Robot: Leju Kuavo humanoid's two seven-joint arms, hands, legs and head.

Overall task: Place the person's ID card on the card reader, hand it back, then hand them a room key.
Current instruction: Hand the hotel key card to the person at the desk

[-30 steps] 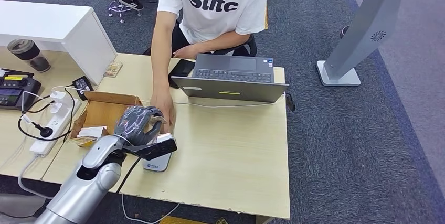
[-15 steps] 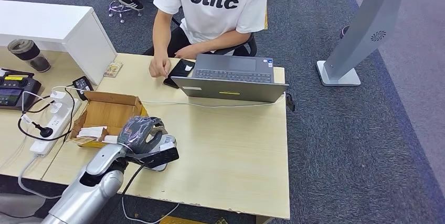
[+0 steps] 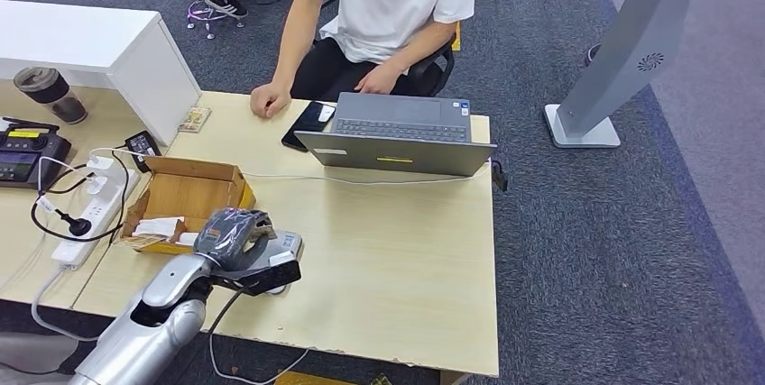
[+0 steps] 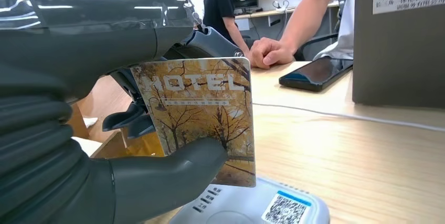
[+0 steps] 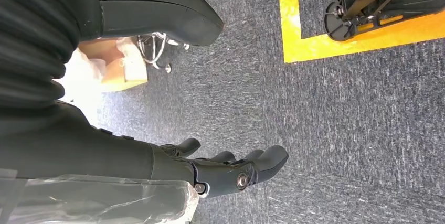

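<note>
Fingers (image 4: pixel 173 169) gripping hotel card (image 4: pixel 202 114) above card reader (image 3: pixel 281 248), person's hand (image 3: pixel 268 99) now withdrawn

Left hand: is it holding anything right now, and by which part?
Yes. The left hand holds the hotel card upright above the reader, thumb pressed on the card's lower face, fingers behind it. The right hand holds nothing.

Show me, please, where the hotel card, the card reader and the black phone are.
hotel card (image 4: pixel 202 124), left wrist view, middle of its printed face
card reader (image 4: pixel 252 205), left wrist view, its pale top
black phone (image 3: pixel 307 122), head view, its screen
</note>
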